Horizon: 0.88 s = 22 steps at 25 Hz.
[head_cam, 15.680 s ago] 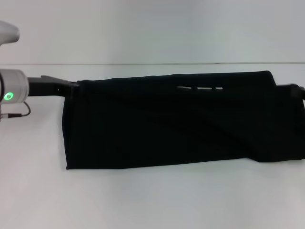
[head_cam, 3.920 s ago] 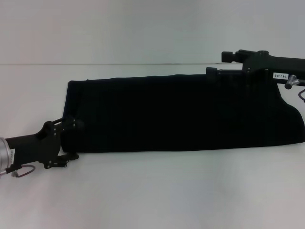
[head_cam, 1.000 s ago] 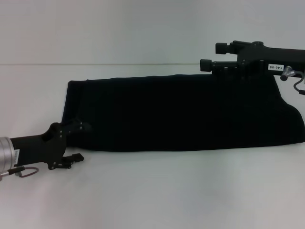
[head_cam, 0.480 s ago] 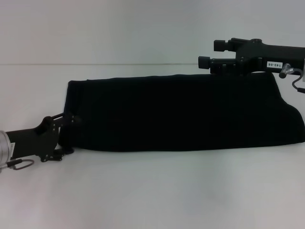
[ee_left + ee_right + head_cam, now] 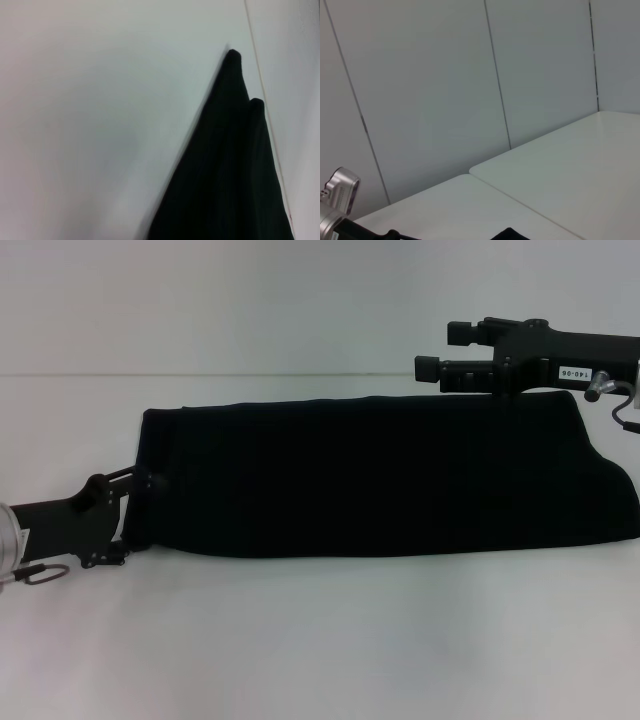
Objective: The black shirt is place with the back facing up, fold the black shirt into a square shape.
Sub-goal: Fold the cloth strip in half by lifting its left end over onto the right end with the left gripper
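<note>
Shirt folded to a long band, both end effectors at its edges

The black shirt [image 5: 380, 475] is lying on the white bench [image 5: 320, 640] as a long horizontal band, spanning most of the bench's width. The left end effector [image 5: 135, 512] is sitting at the shirt's near left corner, its fingers spread with one above and one below the cloth edge. The right end effector [image 5: 437, 352] is hovering over the far right edge, fingers parted and holding nothing. In the left wrist view the shirt [image 5: 235, 170] is tapering to a folded point
</note>
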Each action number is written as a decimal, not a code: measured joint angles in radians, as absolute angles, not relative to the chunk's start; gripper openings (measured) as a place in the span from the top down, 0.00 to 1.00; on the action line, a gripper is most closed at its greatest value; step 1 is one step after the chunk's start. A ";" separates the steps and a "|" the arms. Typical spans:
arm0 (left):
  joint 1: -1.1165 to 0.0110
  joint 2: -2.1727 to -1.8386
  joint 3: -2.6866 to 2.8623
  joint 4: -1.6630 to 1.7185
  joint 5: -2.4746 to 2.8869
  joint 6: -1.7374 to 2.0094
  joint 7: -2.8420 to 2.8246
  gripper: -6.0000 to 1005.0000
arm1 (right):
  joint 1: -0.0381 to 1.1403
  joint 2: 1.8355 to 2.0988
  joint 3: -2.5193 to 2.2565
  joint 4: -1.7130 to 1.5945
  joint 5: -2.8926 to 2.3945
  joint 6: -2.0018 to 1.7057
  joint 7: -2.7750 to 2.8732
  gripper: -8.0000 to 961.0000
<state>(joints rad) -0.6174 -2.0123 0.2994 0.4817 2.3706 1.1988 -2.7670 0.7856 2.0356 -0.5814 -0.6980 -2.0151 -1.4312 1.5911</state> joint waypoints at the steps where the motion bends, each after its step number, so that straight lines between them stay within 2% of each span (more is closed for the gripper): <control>1: -0.619 -2.012 0.299 0.482 2.371 1.198 -2.762 0.05 | 0.786 2.036 -0.581 -0.698 -2.015 -1.431 1.591 0.06; 22: -0.640 -2.002 0.307 0.481 2.382 1.204 -2.651 0.09 | 0.791 2.034 -0.581 -0.700 -2.016 -1.431 1.595 0.06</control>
<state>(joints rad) -0.6397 -2.0018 0.3069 0.4806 2.3823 1.2042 -2.6509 0.7915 2.0340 -0.5813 -0.6995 -2.0157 -1.4312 1.5948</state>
